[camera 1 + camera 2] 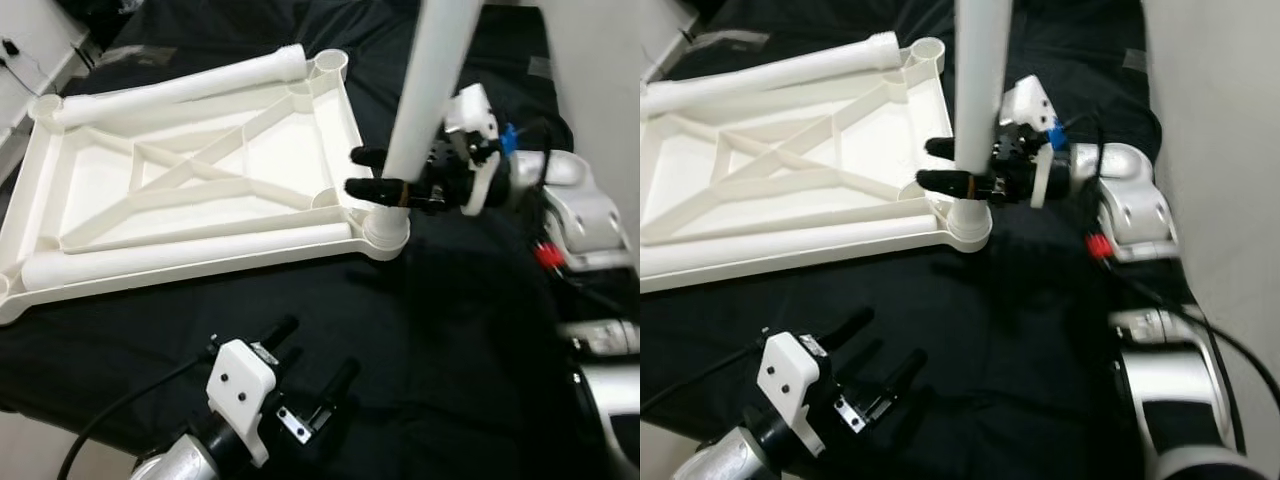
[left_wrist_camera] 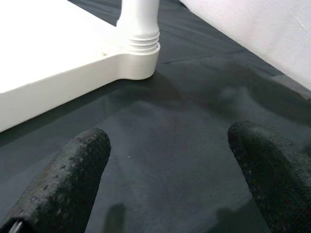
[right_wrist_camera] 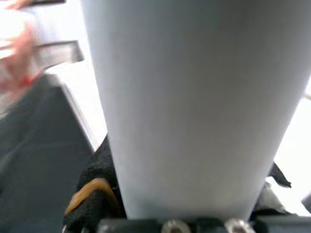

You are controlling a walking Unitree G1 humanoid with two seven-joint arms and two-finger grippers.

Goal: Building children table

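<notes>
A white table leg (image 1: 432,90) stands upright in the corner socket (image 1: 385,228) of the upturned white table top (image 1: 180,180), which lies on a black cloth (image 1: 450,330). The right arm reaches in level from the side, and the right gripper (image 1: 372,172) clamps the leg low down, just above the socket, one black finger on each side of it. The leg's upper end is cut off by the frame. Two more legs (image 1: 180,85) lie flat on the top beyond the gripper. The left gripper (image 1: 315,355) hovers low over the cloth short of that socket, its fingers (image 2: 73,174) spread apart and holding nothing
</notes>
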